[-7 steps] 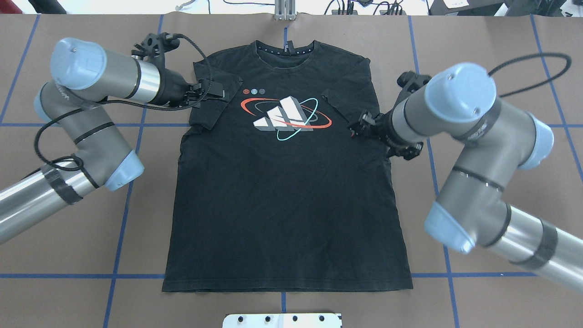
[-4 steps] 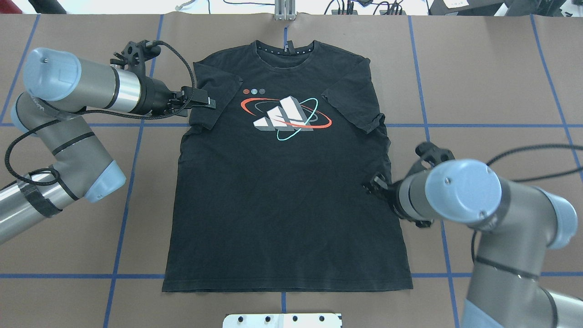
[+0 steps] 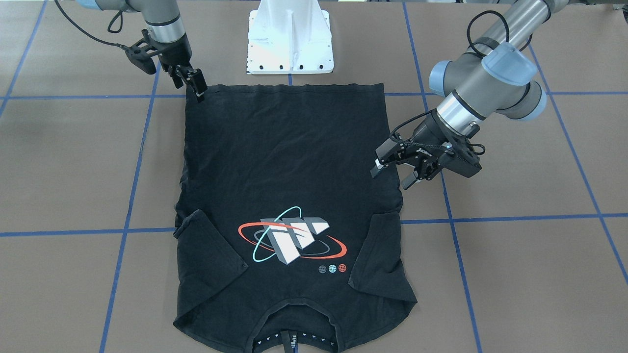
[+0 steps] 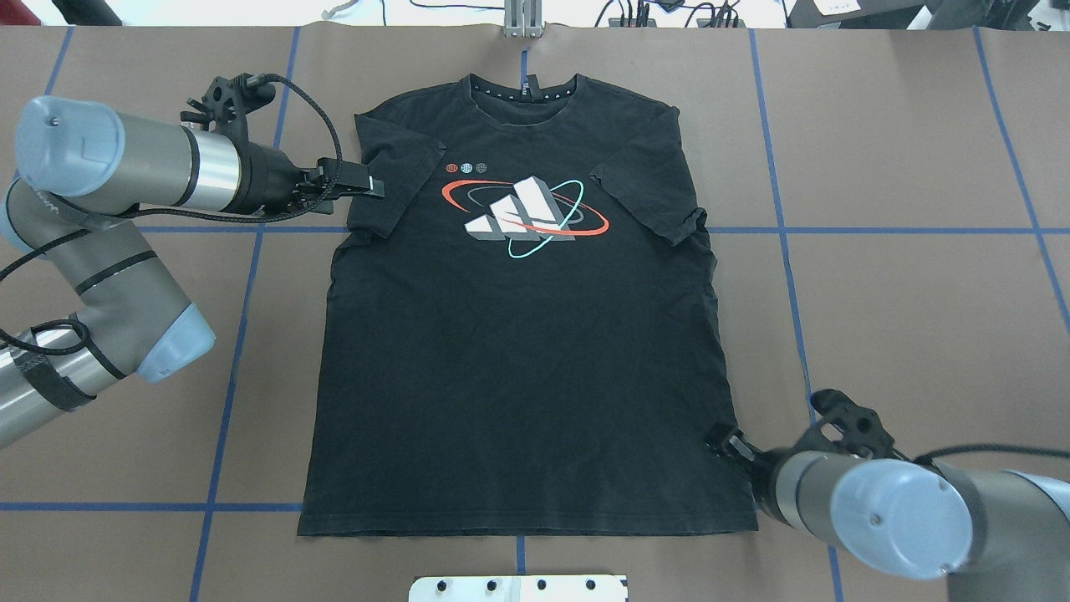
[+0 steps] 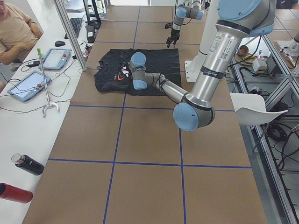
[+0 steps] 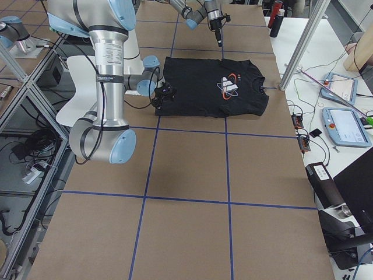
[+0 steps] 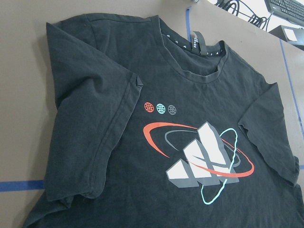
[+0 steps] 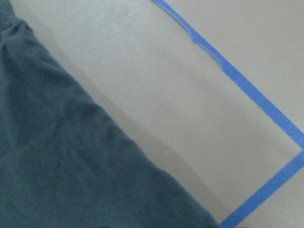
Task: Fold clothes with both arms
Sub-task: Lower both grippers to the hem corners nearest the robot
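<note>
Starting nearest the robot, you see the white base [image 4: 518,588] at the table's [image 4: 903,334] edge, and just beyond it the hem of the black shirt [image 4: 518,376]. Your shirt lies flat on the brown table, print up, hem toward the robot and collar [image 4: 525,104] away.

At the hem corner on the robot's right you find the right gripper [image 3: 193,90], tips down at the cloth's edge. Its jaws look wide open and pinch nothing, though you cannot tell whether the tips touch the fabric. Its wrist view gives you only the shirt's edge and a blue tape line [image 8: 247,85].

Farther out, the left gripper [image 3: 391,178] hovers over the shirt's edge by the left sleeve [image 4: 393,180], fingers spread wide and empty. That sleeve and the right sleeve [image 4: 648,196] lie folded in over the chest, flanking the logo [image 4: 525,216]. Three small round marks [image 7: 159,108] sit just past the logo, and the collar lies farthest out, near the table's far edge.
</note>
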